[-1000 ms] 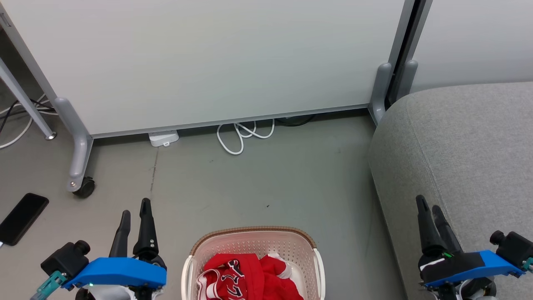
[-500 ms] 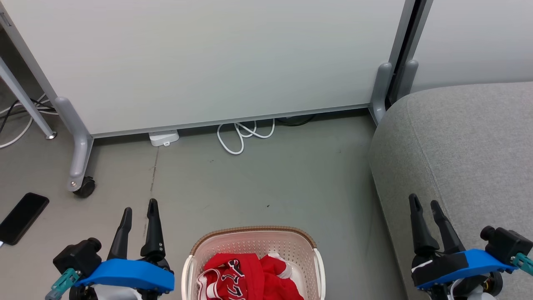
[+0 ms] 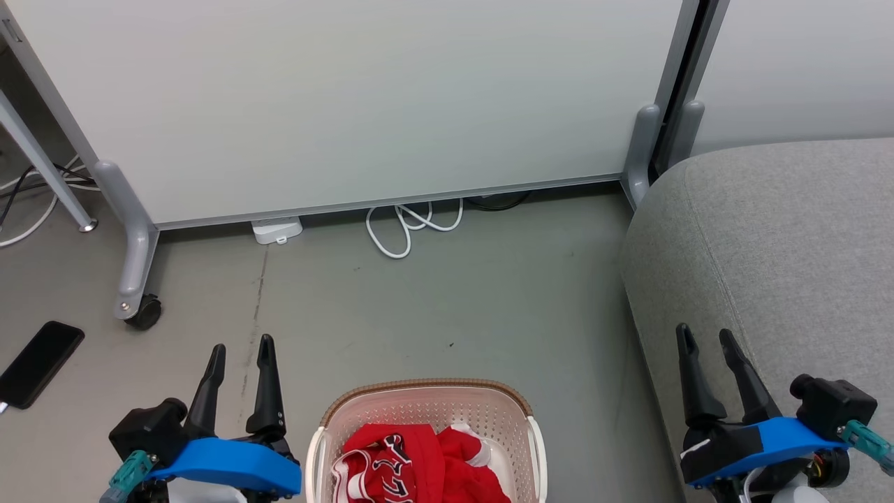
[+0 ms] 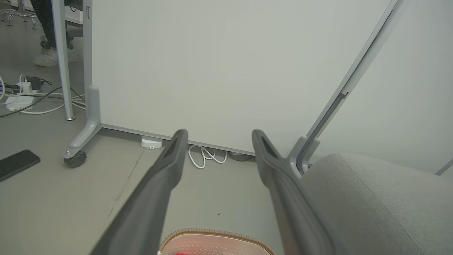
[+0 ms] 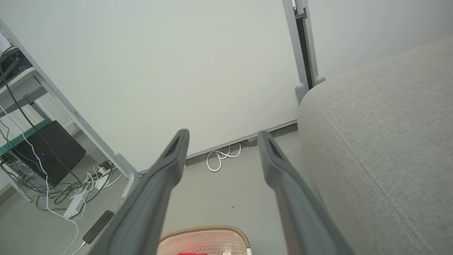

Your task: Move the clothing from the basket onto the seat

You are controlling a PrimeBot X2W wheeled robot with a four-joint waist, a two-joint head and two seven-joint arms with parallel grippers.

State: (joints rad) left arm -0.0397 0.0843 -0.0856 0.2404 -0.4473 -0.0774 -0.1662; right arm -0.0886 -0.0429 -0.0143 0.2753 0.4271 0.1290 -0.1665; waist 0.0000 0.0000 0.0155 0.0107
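Two red garments, the numbered jersey (image 3: pixel 377 464) and the plain red garment (image 3: pixel 475 468) bunched against it, lie inside the laundry basket (image 3: pixel 426 386). The basket stands on the grey floor (image 3: pixel 433 300), well apart from the partition and just left of the sofa seat (image 3: pixel 789 244). The part of the seat you can see is bare, so judge the task as not begun: both pieces are yet to be lifted out and carried across. Your left gripper (image 3: pixel 242 344) hovers over the floor left of the basket, fingers spread wide and empty. Your right gripper (image 3: pixel 704 331) hangs at the seat's near edge, equally wide and empty. Compared with a second ago, both grippers have edged inward toward the basket, the left sliding right and the right sliding left. The clothing has not stirred, and the camera has shifted only slightly.
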